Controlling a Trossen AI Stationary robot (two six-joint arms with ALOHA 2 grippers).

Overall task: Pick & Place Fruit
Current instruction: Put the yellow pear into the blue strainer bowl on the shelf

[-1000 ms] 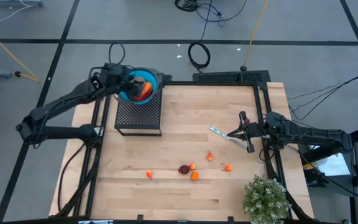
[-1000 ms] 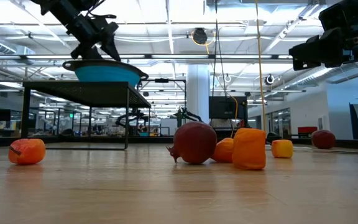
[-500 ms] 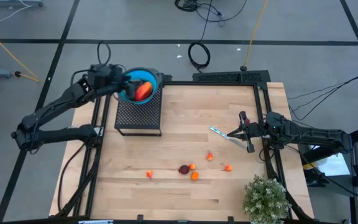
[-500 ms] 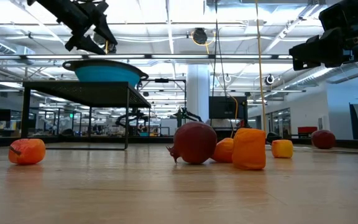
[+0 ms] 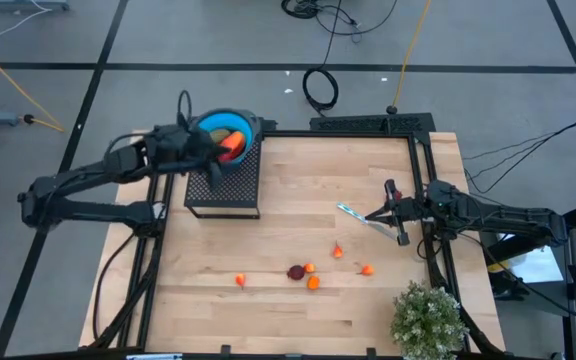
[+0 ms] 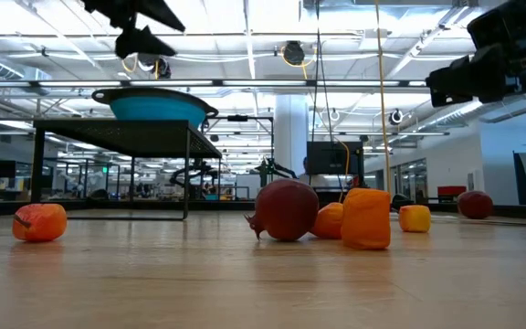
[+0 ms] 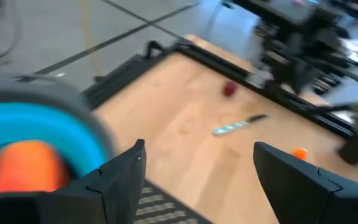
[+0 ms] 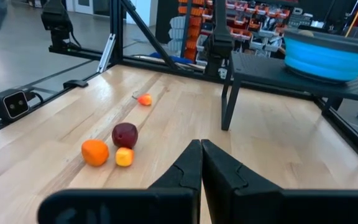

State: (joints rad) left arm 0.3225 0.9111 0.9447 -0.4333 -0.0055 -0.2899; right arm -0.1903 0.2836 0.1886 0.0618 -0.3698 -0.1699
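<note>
A blue bowl stands on a black mesh stand at the table's far left. A longer red-orange fruit and a brownish-green one lie in it. A dark red fruit and several tiny orange ones lie on the wood near the front. My left gripper hangs open and empty over the stand, beside the bowl's near rim, high above it in the low view. My right gripper waits shut at the table's right side.
A thin silvery-blue utensil lies on the table in front of my right gripper. A bushy green potted plant stands at the near right corner. Black frame rails run along the table's left, far and right edges.
My left gripper has risen away from the bowl and swung toward the table's near edge, out over the mesh stand, staying open. The red-orange fruit stays lying in the bowl.
</note>
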